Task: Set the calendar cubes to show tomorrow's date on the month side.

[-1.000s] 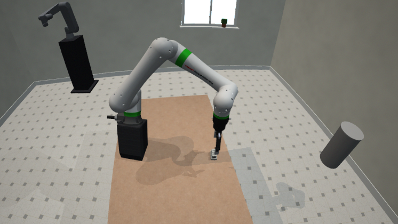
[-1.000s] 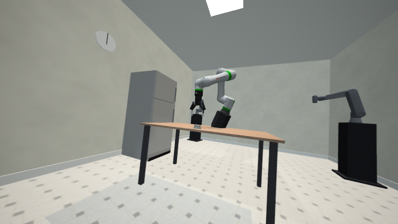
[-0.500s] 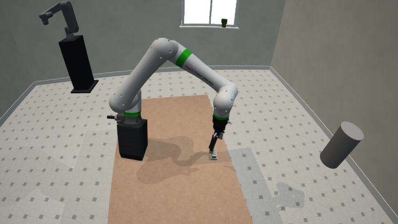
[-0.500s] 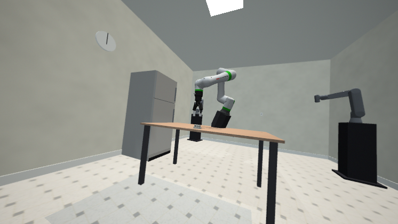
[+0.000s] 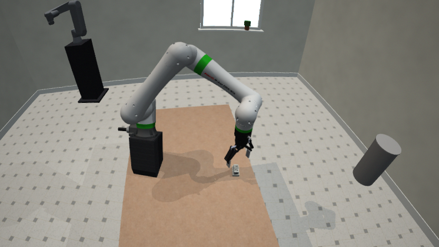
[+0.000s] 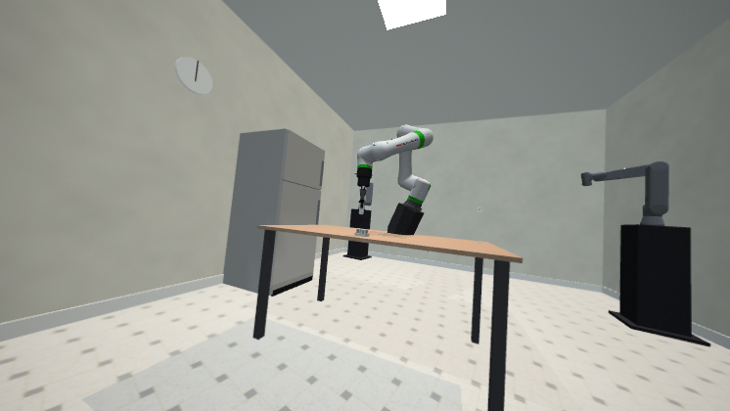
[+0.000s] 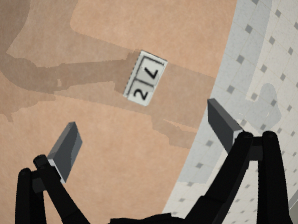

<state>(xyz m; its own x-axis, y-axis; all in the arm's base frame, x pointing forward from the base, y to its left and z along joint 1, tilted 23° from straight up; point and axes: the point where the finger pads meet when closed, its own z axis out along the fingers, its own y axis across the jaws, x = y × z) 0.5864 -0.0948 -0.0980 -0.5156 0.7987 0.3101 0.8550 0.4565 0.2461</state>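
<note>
The calendar (image 5: 235, 170) (image 6: 362, 232) (image 7: 145, 78) is a small tray with two white digit cubes side by side, near the table's right edge. In the wrist view their top faces read 2 (image 7: 139, 90) and 7 (image 7: 152, 67). The side with the month's name cannot be read in any view. My gripper (image 5: 238, 160) (image 6: 361, 206) (image 7: 141, 122) is open and empty. It hangs a little above the calendar, just behind it in the top view, with fingers pointing down.
The wooden table (image 5: 190, 196) (image 6: 438, 246) carries the arm's black base (image 5: 145, 156). Its right edge (image 7: 202, 136) runs close beside the calendar. A fridge (image 6: 278, 208), a second grey arm on a black pedestal (image 6: 654, 275) and a grey cylinder (image 5: 376, 159) stand off the table.
</note>
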